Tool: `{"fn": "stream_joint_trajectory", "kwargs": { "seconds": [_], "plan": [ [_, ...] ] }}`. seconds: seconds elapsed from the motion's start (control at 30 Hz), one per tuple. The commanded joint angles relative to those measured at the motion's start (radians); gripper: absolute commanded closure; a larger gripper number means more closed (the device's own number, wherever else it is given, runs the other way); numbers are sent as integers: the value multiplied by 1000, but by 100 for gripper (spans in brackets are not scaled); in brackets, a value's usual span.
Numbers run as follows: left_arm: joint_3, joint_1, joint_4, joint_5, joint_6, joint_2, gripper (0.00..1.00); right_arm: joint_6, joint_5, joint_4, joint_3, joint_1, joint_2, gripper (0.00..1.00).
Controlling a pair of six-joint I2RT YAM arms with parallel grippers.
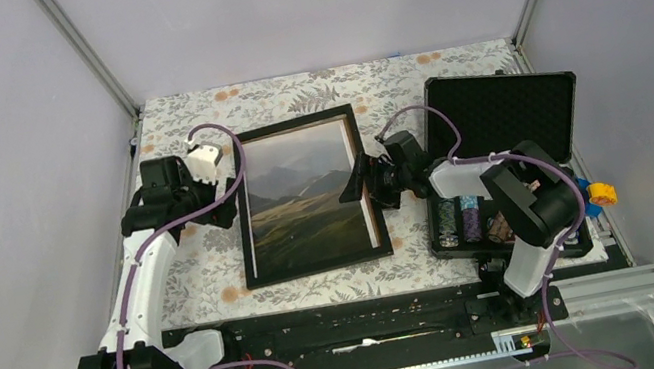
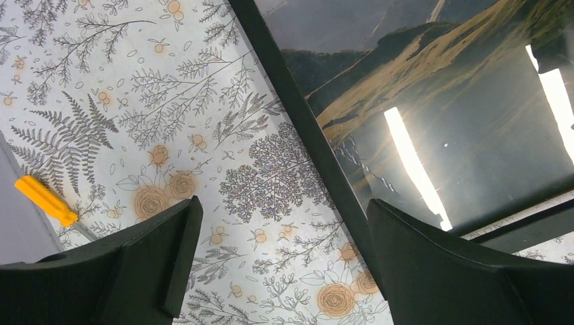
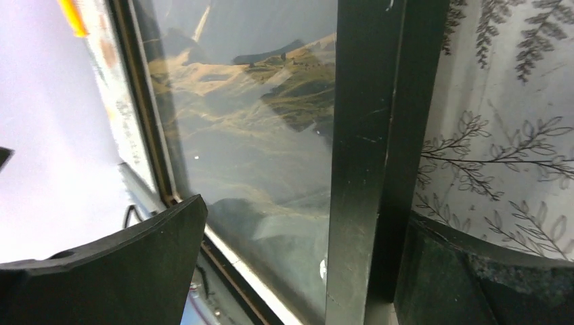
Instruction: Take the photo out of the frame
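Black-railed and glass-fronted, the large rectangular picture frame (image 1: 319,266) lies face up on the floral-cloth counter (image 1: 206,267) between the two arms. Its long axis runs near to far. The paper photo (image 1: 305,198) of grey mountains and olive hills sits inside it, under the glass. Both tools gape open: the right tool (image 3: 308,223) straddles the frame's right rail and the left tool (image 2: 284,217) hovers mostly over the tablecloth beside its left rail, so only the right looks placed to tip it.

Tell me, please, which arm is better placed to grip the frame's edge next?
Right, I'd say. The right arm holds open jaws astride the frame at its right rail, one finger over the glass, one outside. The left arm has open jaws mostly over the tablecloth beside the left rail.
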Motion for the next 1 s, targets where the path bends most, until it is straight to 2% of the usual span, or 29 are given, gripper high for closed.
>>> {"fn": "stream_joint_trajectory", "kwargs": {
  "seconds": [0.0, 0.13, 0.2, 0.4, 0.67, 0.8, 0.97],
  "plan": [
    [-8, 9, 68, -1, -13, -29, 1, -137, 171, -206, 96, 45, -65, 0],
    [-9, 9, 78, -16, -23, -19, 1, -186, 324, -384, 182, 86, -60, 0],
    [-13, 9, 84, -21, -29, -17, 1, -197, 362, -418, 197, 95, -69, 0],
    [-19, 10, 91, -10, -48, -14, 1, -232, 323, -455, 202, 96, -74, 0],
    [-42, 34, 71, 30, -37, -17, 1, -372, 330, -466, 228, 93, -86, 0],
    [-79, 34, 76, 61, -25, -16, 2, -448, 353, -475, 224, 94, -110, 4],
    [-132, 34, 135, 84, -63, 31, 8, -536, 426, -482, 233, 92, -112, 14]
  ]
}}
